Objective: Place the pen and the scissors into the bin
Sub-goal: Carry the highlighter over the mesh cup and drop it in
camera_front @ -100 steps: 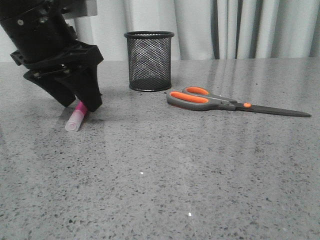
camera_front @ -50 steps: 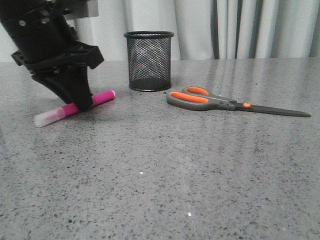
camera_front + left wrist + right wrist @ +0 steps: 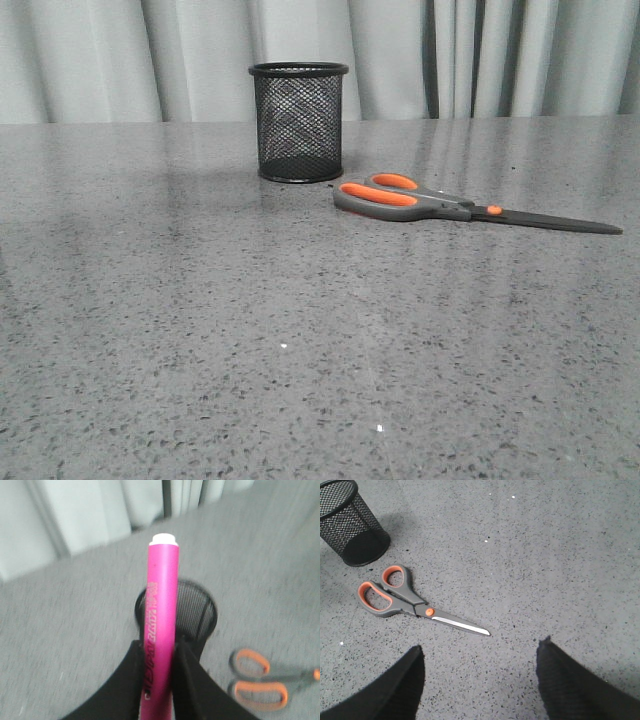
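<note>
Pen (image 3: 160,625) sits clamped in my left gripper (image 3: 159,680), above the bin (image 3: 197,612); scissors (image 3: 440,203) lie flat just beside the bin. My right gripper (image 3: 480,680) hangs spread, holding nothing.

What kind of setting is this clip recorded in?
Probably an indoor lab or test bench: a bare grey speckled table, pale curtains behind it, and only desk items, a mesh pen cup, scissors and a pink pen.
</note>
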Available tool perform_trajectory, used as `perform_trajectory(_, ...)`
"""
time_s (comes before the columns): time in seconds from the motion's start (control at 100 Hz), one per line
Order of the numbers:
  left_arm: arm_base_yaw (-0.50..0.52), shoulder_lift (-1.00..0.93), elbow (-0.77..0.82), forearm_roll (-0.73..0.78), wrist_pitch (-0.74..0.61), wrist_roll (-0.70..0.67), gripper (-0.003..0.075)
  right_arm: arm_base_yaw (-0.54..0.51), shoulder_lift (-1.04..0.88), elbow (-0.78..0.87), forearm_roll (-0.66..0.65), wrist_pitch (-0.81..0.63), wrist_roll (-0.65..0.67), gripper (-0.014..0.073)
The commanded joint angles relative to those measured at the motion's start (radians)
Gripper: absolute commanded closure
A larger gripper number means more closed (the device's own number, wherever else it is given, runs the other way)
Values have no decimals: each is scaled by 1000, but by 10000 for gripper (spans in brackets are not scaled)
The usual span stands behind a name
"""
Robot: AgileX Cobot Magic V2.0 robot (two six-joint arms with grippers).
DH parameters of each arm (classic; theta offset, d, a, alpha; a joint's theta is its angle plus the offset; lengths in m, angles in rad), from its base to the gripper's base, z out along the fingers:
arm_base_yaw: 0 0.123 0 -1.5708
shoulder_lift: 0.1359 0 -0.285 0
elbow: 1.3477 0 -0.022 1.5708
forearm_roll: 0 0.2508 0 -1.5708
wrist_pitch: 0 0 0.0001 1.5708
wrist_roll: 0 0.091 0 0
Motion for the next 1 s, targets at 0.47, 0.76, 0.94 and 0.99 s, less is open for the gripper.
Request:
perform_trajectory(0.47,-167,277,-107,-56,-644,83,739,-3,8,-35,3,-69,-11,161)
perform_trajectory(0.76,-167,360,-135,-56,-638,83,739,-3,8,-35,3,-69,-12,161)
perform_trajectory(0.94,-167,362,-135,-56,-609,83,738,-3,8,-35,3,-61,-12,161)
perform_trajectory(0.99,-167,362,-135,-56,-591,83,729,-3,8,-35,3,-61,-12,161)
